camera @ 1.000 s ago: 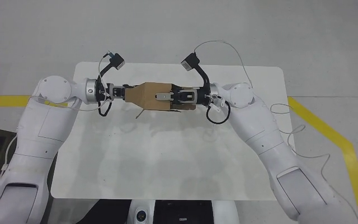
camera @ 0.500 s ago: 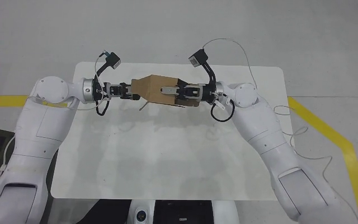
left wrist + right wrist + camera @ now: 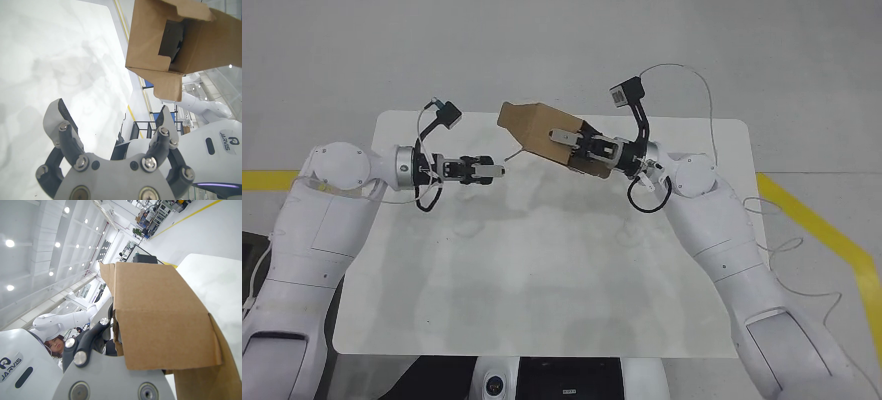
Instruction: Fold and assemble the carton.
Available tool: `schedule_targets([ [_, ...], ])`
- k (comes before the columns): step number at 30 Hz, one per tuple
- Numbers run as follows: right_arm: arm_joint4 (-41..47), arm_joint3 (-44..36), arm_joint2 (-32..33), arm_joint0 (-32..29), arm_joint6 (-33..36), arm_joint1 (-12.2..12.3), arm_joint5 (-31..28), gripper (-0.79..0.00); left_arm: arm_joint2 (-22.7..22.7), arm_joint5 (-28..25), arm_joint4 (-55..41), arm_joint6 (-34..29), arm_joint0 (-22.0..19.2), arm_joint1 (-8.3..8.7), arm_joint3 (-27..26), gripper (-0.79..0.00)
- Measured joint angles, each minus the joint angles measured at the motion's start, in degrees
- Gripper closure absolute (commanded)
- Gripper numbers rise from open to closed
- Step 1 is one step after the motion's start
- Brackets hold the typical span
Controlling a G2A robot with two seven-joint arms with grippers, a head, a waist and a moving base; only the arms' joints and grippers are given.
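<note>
Top view: carton [image 3: 534, 127] is at 12 o'clock over the counter [image 3: 542, 300], tilted. The right pincer [image 3: 567, 140] is clamped on its 4 o'clock end, one finger lying on the outer wall. Left pincer [image 3: 496, 170] is at 11 o'clock, spread wide with nothing in it, apart from the carton, which is at its 1 o'clock. Left wrist view: the carton's open end faces that pincer, one flap sticking out.
</note>
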Motion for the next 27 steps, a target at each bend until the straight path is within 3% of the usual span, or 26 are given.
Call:
schedule_targets([
  [8,-2.1,-2.1,-0.3,-0.9,-1.7,0.1,0.8,0.0,0.2,0.0,0.7,0.0,0.7,0.14,-1.9,-0.785],
  [27,0.1,-0.8,-4.7,1.7,5.8,-0.9,2.7,0.0,-0.2,0.1,1.3,2.5,-0.7,0.15,-1.0,-0.785],
])
